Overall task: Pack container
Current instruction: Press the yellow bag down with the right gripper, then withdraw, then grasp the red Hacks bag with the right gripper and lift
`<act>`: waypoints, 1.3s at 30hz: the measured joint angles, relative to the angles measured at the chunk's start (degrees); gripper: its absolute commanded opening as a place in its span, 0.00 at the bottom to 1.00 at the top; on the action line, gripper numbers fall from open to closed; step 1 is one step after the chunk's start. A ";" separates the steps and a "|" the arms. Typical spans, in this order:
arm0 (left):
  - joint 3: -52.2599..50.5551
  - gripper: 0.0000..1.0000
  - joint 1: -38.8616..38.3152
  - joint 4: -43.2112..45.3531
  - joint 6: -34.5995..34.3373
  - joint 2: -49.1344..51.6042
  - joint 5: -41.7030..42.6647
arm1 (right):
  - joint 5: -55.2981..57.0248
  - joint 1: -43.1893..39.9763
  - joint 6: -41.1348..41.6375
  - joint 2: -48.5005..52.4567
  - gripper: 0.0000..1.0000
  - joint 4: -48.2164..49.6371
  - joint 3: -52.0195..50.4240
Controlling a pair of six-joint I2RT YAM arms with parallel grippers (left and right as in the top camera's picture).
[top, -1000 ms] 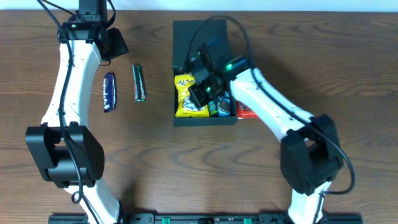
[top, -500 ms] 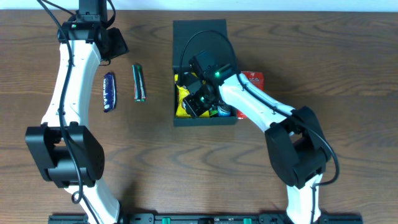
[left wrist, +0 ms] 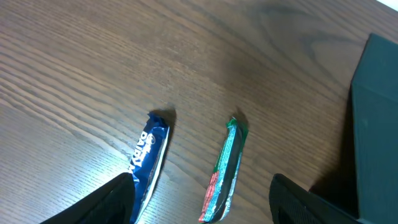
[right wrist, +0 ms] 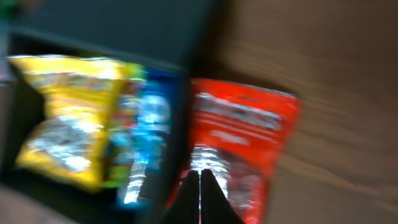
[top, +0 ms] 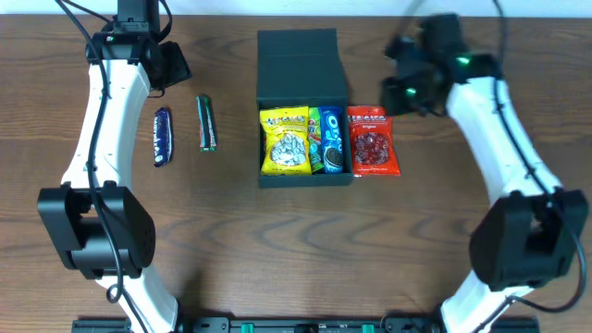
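The dark teal-green container (top: 298, 55) stands open at the table's middle back, with a yellow packet (top: 285, 141), a green packet and a blue packet (top: 331, 141) inside. A red packet (top: 373, 139) lies on the table against its right wall. My right gripper (top: 407, 72) is shut and empty, raised to the right of the container; its wrist view is blurred and shows the red packet (right wrist: 242, 137) below the fingers (right wrist: 199, 196). My left gripper (top: 166, 67) is open and empty above a blue bar (left wrist: 148, 155) and a green bar (left wrist: 227, 168).
The blue bar (top: 163, 135) and green bar (top: 206, 122) lie side by side on the wooden table left of the container. The container's side wall (left wrist: 376, 124) shows at the right edge of the left wrist view.
My right gripper has pulled out of the container and swung up and to the right. The packets in the container are now uncovered. The left arm has not moved.
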 measured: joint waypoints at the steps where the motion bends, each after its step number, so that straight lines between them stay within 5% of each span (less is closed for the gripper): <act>1: 0.02 0.71 0.02 -0.02 0.00 0.00 0.00 | -1.79 -1.88 -0.28 0.20 0.63 1.95 -2.36; 5: 0.02 0.71 0.02 -0.04 0.00 0.00 0.00 | -9.49 -8.33 -2.01 0.52 0.74 9.53 -12.22; 14: 0.02 0.71 -0.04 0.04 0.02 0.00 0.00 | -17.59 -11.91 -3.50 0.98 0.71 20.61 -24.20; 30: 0.02 0.72 -0.04 0.09 0.00 -0.02 0.02 | -22.82 -9.84 -2.40 6.69 0.61 31.39 -25.46; 34: 0.02 0.72 -0.04 0.07 0.00 0.00 0.00 | -21.77 -9.01 -1.73 6.75 0.45 32.20 -25.46; 39: 0.02 0.72 -0.04 0.15 0.00 0.00 0.02 | -22.32 -7.61 -0.17 7.69 0.01 32.83 -25.44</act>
